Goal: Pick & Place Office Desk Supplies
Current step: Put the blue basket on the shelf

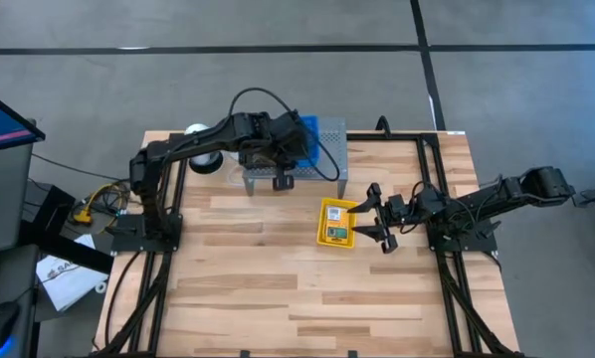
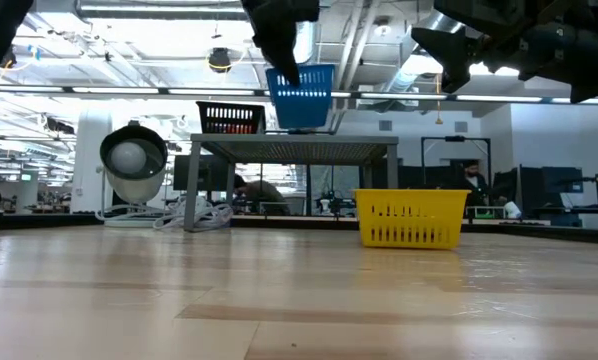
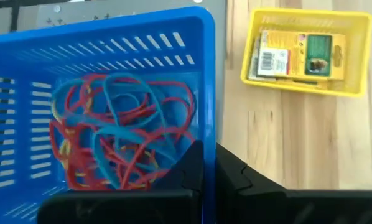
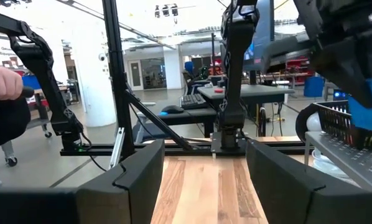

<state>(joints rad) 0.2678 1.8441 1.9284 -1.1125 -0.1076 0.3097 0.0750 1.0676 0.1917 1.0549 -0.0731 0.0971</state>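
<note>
Red and blue rubber bands fill a blue basket.

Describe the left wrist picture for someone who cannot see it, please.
A blue basket full of tangled red, blue and yellow rubber bands fills most of the picture, gripped at its rim by the left gripper. Beyond it, a yellow basket holding crayon boxes sits on the wooden table.

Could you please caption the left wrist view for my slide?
Left gripper holds blue basket of rubber bands; yellow basket holds crayon box.
</note>
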